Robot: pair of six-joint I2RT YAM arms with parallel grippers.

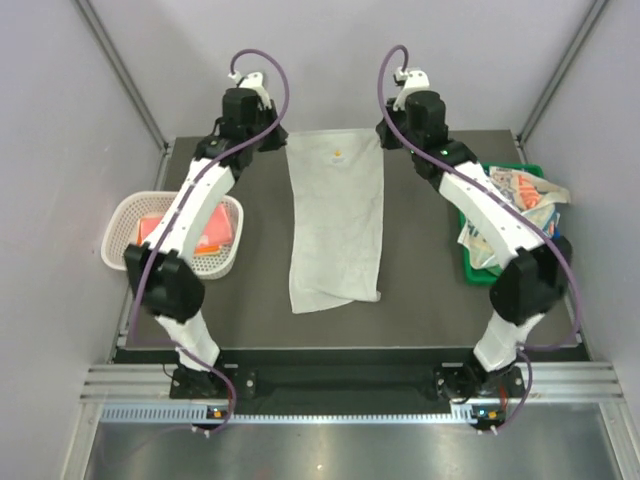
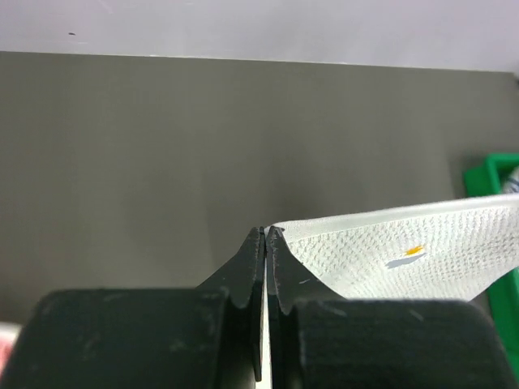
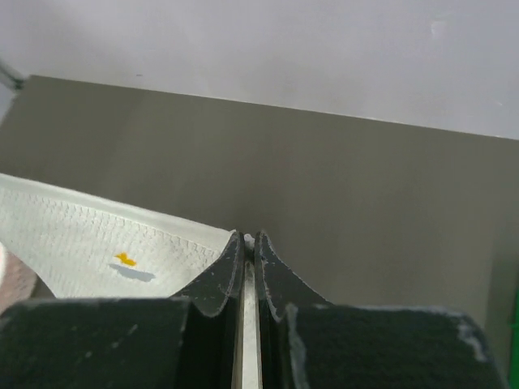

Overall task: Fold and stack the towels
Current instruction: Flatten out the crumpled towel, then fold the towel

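My left gripper (image 2: 265,233) pinches one far corner of the long plain white cloth towel (image 1: 335,220) | my right gripper (image 3: 248,237) pinches the other.

The scene is lit brightly and evenly from above; only faint, soft shadows are cast on the dark tabletop (image 1: 420,300), and a pale sheen is seen on the metal plate (image 1: 330,450) at the near edge. In the wrist views the weave of the white towel (image 2: 422,251) is rendered sharply, while only faint, soft shadows are spread across the tabletop.
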